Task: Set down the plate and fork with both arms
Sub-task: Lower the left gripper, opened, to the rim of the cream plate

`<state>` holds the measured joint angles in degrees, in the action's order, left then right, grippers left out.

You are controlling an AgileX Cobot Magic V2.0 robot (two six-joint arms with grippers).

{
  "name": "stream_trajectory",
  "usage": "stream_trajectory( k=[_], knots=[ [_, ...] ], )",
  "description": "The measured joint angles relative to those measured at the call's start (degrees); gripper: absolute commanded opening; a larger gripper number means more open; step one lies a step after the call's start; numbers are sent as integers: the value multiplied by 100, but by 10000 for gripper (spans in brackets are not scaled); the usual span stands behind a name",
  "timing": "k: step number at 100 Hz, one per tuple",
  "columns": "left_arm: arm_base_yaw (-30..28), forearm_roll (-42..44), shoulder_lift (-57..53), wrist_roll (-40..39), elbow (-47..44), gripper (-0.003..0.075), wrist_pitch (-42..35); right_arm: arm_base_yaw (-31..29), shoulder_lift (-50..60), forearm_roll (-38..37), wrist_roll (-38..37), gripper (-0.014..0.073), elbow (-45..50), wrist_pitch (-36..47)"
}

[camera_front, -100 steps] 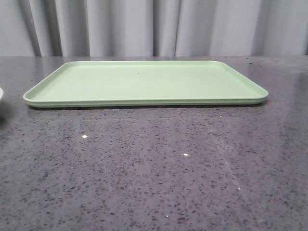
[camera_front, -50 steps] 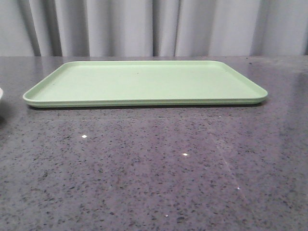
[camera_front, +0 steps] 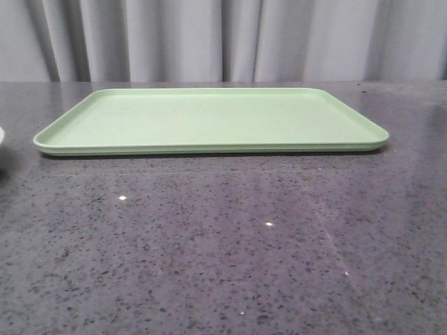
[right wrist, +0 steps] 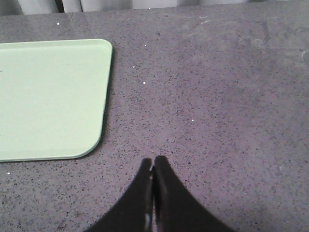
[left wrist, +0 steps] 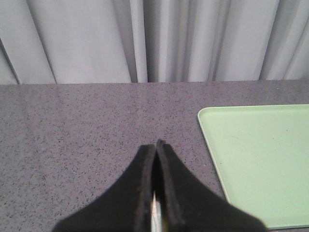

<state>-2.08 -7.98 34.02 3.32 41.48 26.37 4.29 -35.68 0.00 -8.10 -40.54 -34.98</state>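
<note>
My left gripper (left wrist: 157, 143) is shut with nothing between its fingers, high over the grey table, with the light-green tray (left wrist: 260, 159) to its side. My right gripper (right wrist: 153, 160) is also shut and empty, over bare table off the tray's (right wrist: 48, 96) rounded corner. In the front view the tray (camera_front: 209, 118) lies empty across the far half of the table, and neither gripper shows. A pale sliver (camera_front: 1, 139) at the far left edge may be the plate's rim; too little shows to tell. The yellow fork is out of view.
The dark speckled stone table (camera_front: 230, 244) fills the front view's near half. A grey pleated curtain (camera_front: 223, 38) hangs behind the table's far edge.
</note>
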Motion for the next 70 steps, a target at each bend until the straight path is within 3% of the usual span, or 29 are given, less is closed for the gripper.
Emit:
stream_trajectory(
  k=[8,22,34,70],
  knots=[
    [0,0,85,0,19,108,67,0,0,0,0,93,0,-13],
    [0,0,109,0,23,355,202,0,0,0,0,337,0,-26],
    [0,0,109,0,23,509,202,0,0,0,0,444,0,-26],
    [0,0,109,0,23,512,165,0,0,0,0,450,0,-28]
  ],
)
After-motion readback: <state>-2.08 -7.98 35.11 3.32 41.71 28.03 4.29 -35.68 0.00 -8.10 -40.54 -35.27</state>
